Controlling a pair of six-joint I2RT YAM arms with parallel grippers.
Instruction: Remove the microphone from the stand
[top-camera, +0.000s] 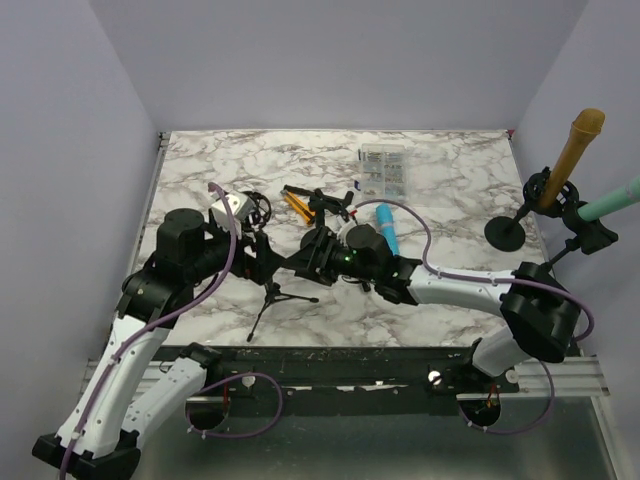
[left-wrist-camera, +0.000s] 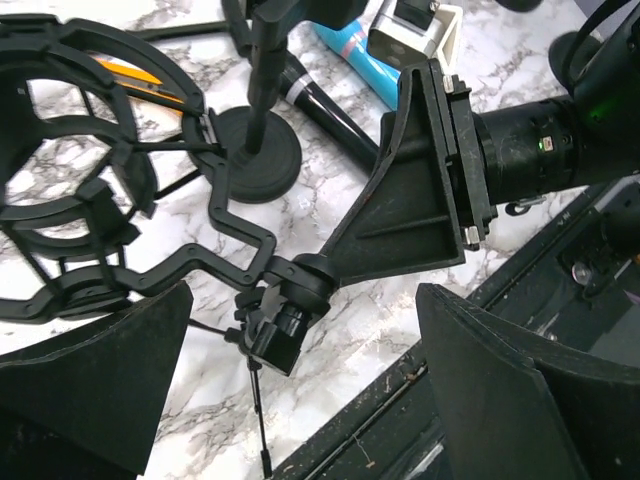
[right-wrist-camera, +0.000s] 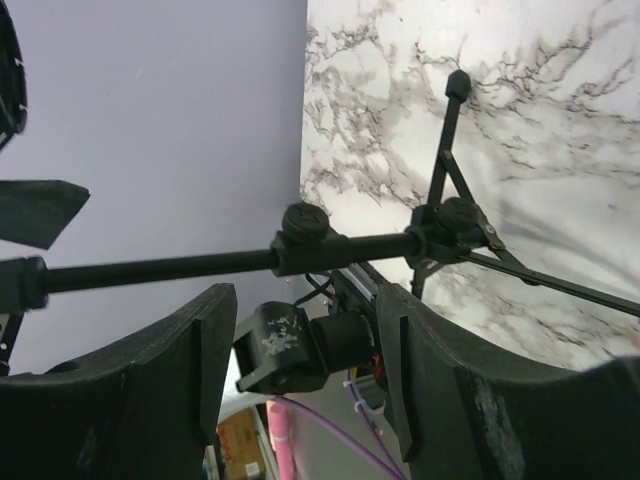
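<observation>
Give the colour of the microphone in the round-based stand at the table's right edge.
The microphone is tan, a golden brown. The top external view shows it best.

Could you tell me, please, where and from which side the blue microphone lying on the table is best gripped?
Probably mid-handle on the blue microphone, coming down from above with the jaws across its width. It lies flat on the table, a slim round body, so only its long sides give opposing faces; a black microphone lies close alongside.
</observation>
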